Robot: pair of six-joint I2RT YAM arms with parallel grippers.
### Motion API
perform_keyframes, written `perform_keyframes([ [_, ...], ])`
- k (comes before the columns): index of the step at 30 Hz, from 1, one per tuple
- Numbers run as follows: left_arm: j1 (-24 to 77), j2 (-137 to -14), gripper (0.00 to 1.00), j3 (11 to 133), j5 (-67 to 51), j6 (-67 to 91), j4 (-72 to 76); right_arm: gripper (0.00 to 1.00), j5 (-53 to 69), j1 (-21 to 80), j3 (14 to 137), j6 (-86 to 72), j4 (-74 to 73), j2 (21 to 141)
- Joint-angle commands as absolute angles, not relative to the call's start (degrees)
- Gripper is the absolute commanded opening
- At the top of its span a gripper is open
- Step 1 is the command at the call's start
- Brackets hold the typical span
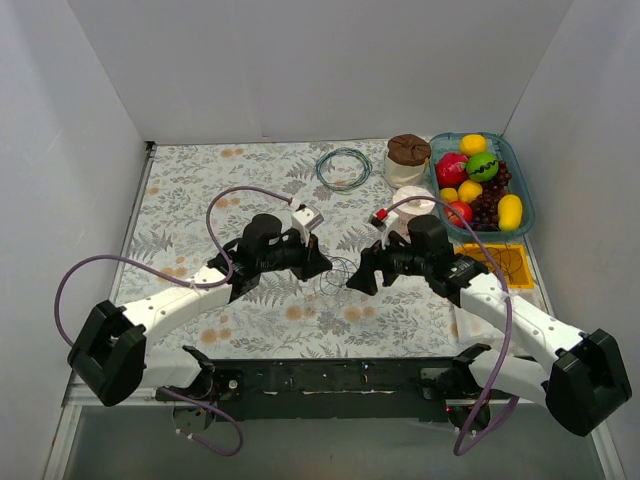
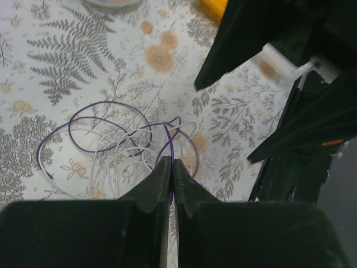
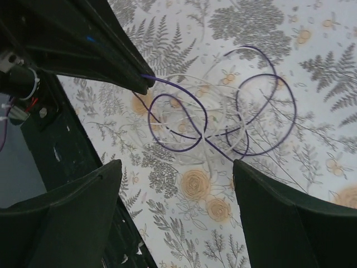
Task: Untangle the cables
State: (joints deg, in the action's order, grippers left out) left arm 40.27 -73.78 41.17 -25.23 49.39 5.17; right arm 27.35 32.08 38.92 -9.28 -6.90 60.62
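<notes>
Lying tangled mid-table nearer the near edge, purple and white cables, left gripper pinching the purple strand (fingers pressed together), right gripper spread wide beside the tangle, fruit tray by the far right corner.

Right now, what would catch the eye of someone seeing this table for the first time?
The left gripper, shut on a thin purple cable, and the open right gripper meet mid-table over a small tangle of purple and white cables. At the far right, a teal plastic tray of bright fruit stands out.
</notes>
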Motion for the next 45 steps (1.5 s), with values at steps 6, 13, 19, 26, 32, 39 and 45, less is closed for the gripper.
perform_keyframes([
  [6, 40.5, -63.6, 0.0, 52.8, -32.5, 42.3, -6.6, 0.89, 29.4, 36.2, 44.9, -9.1, 4.8, 62.6],
  [13, 40.5, -58.7, 0.0, 58.8, -34.4, 31.1, -4.5, 0.94, 26.5, 36.2, 51.3, -4.8, 0.5, 56.7],
  [19, 40.5, -57.7, 0.0, 59.2, -36.9, 28.4, -5.7, 0.98, 23.1, 36.2, 56.4, -1.3, -1.9, 53.3],
  [26, 40.5, -58.0, 0.0, 60.2, -37.8, 29.5, -2.9, 0.98, 28.0, 39.8, 59.8, -1.2, 1.7, 57.7],
  [32, 40.5, -57.3, 0.0, 59.9, -37.6, 29.0, -3.2, 0.88, 25.8, 42.5, 60.6, -0.1, -1.6, 60.0],
  [39, 40.5, -57.0, 0.0, 59.2, -37.8, 28.7, -2.6, 0.11, 26.2, 42.5, 61.7, -0.3, -3.3, 61.7],
  [45, 40.5, -56.2, 0.0, 58.0, -35.2, 29.1, -1.4, 0.01, 19.8, 42.5, 64.3, -0.2, -5.1, 60.6],
])
